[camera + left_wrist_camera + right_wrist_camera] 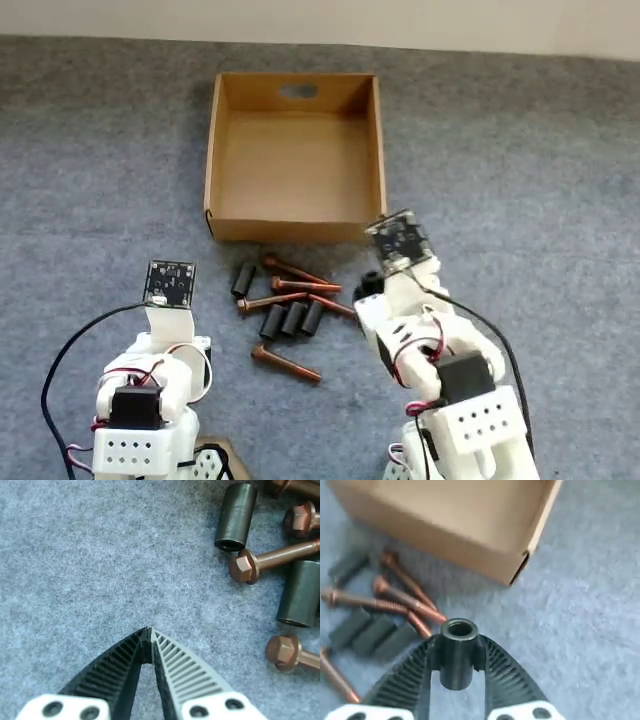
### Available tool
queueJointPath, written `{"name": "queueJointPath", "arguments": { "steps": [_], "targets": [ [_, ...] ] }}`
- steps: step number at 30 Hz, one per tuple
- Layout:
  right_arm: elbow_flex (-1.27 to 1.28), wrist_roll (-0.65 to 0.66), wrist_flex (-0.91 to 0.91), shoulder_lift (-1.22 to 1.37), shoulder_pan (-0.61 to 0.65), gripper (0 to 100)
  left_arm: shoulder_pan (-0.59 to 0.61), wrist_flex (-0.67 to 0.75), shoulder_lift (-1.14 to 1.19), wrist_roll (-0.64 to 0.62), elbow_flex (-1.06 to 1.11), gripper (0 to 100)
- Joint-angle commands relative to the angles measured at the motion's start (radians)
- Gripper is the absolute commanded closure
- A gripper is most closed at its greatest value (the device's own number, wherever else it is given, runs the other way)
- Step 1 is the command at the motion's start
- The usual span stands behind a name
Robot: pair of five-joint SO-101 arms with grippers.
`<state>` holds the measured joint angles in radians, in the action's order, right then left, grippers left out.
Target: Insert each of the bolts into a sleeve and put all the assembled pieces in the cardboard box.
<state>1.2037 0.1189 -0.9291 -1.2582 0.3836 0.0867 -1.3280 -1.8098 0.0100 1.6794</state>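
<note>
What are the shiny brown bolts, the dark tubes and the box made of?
The bolts look like copper-coloured metal: glossy hex heads and threaded shanks. The sleeves seem dark metal, maybe hard plastic, with a smooth dull sheen. The cardboard box is plain brown cardboard, matte, with a folded corner.

My left arm [150, 385] sits at the near left, drawn in close over its base, with the wrist tipped downward. My left jaws are closed, their tips meeting with nothing between them. My right arm [385, 310] stands at the near right and leans far and a little leftward, wrist angled down. My right jaws are clamped on a dark sleeve [457, 652], its open bore facing my wrist.
</note>
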Motion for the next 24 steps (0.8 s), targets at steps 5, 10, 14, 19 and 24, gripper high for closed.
{"name": "queueJointPath", "arguments": {
  "steps": [5,10,14,19,24],
  "targets": [
    [0.143,-0.097,0.214,-0.036,0.005,99.3,0.008,-0.005,-0.007,0.006,0.018,99],
    [0.173,-0.097,0.211,-0.036,0.005,99.3,0.008,-0.005,-0.007,0.006,0.018,99],
    [0.191,-0.097,0.203,-0.036,-0.024,99.3,0.004,-0.005,-0.007,0.006,0.018,99],
    [0.209,-0.098,0.203,-0.036,-0.053,99.3,-0.012,-0.005,-0.007,0.006,0.018,99],
    [0.219,-0.098,0.203,-0.036,-0.051,99.3,-0.018,-0.005,-0.007,0.006,0.018,99]
  ]
}}
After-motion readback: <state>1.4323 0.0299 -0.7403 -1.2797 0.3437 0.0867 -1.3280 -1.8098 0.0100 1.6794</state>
